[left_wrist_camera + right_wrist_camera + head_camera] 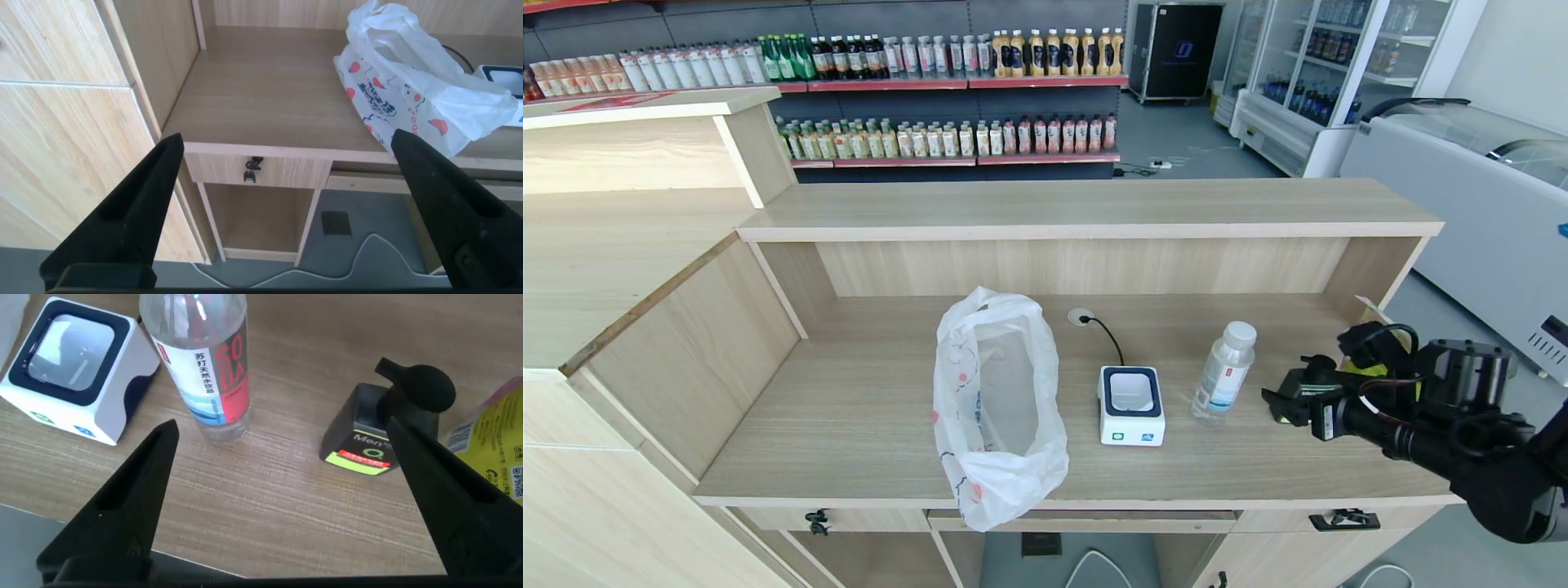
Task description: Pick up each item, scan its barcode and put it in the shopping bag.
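**Three goods beside the scanner, both grippers open and empty**

The clear plastic water bottle [1223, 374] with a white cap carries a white label printed in red and blue. The squat black container [380, 429] with a rounded black cap has a green and red label strip. The yellow-green packet [490, 441] shows small print and a square code patch at its edge. The white box scanner [1131, 404], with a dark blue frame round its window, has one green and one blue mark on its front.

By count there are one bottle, one black container, one packet, one scanner and one white thin-plastic shopping bag [1001, 404] dotted with red and blue prints.

All stand on the light wood counter [849, 408]. The bag is in the middle with its mouth open, and the scanner is just beside it. Next comes the upright bottle, then the container and the packet at the counter's right end. A black cable [1109, 335] runs from the scanner to a hole in the counter.

The right gripper [282, 502] hangs near the container with its jaws spread wide, nothing between them. In the head view it partly hides the container and packet. The left gripper [286, 204], jaws likewise apart and empty, is in front of the counter's left drawer [286, 171] with its black lock [252, 167].

Behind are shelves [947, 82] of bottled drinks and glass-door coolers [1331, 65].
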You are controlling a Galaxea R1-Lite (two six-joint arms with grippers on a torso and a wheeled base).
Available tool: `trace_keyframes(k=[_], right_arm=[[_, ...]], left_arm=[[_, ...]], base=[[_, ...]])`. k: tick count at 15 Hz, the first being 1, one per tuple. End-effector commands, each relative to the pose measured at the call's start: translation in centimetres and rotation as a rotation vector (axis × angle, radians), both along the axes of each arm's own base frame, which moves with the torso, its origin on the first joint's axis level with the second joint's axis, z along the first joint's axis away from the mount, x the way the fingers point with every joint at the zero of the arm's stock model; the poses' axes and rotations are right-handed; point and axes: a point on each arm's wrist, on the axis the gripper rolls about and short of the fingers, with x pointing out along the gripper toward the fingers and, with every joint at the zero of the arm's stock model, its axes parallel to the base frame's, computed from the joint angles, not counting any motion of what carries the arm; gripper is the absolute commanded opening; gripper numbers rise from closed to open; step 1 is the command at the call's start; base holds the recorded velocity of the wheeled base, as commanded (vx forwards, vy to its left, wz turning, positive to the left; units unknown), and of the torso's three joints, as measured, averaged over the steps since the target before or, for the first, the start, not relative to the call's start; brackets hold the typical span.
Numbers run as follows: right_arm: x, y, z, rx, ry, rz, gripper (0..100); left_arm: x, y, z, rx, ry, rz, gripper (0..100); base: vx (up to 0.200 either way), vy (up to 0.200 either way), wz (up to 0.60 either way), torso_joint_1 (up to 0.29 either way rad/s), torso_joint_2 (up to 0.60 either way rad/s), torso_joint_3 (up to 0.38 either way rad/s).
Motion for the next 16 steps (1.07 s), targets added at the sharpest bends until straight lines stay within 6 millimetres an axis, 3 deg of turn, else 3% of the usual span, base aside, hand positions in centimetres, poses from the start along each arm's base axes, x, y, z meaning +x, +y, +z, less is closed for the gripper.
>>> trace_keyframes(k=[1,8,16], right_arm=[[1.0,0.8,-0.6,0.002,0.002,0.027,100],[4.4,2.2,-2.6,0.02,-0.05,0.127,100],[5.7,2.5,-4.5,0.045,-0.074,0.213,100]], left_arm=[[0.0,0.0,0.0,-0.001,0.0,0.001,100],[0.0,0.0,0.0,-0.001,0.0,0.001,100],[0.0,0.0,0.0,-0.001,0.0,0.001,100]], base=[[0.0,0.0,0.0,0.0,0.0,0.0],[0.0,0.0,0.0,0.0,0.0,0.0],[0.0,0.0,0.0,0.0,0.0,0.0]])
